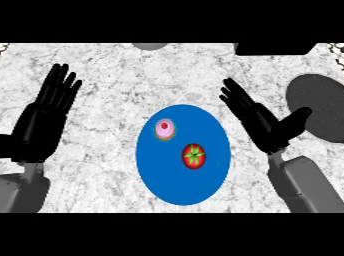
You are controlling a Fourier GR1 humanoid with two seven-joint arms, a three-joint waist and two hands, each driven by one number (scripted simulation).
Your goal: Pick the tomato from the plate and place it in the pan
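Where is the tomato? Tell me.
Head view: the tomato lies on the blue plate, right of centre, beside the pink item, left of the right hand.

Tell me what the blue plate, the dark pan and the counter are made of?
The plate looks like plastic or painted ceramic: flat, even blue, no shine. The pan seems dull coated metal or cast iron: dark grey with fine speckles. The counter looks like marble or similar stone: white with grey veins.

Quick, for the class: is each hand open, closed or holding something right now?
Left hand: open, holding nothing, at the view's left.
Right hand: open, holding nothing, between plate and pan.
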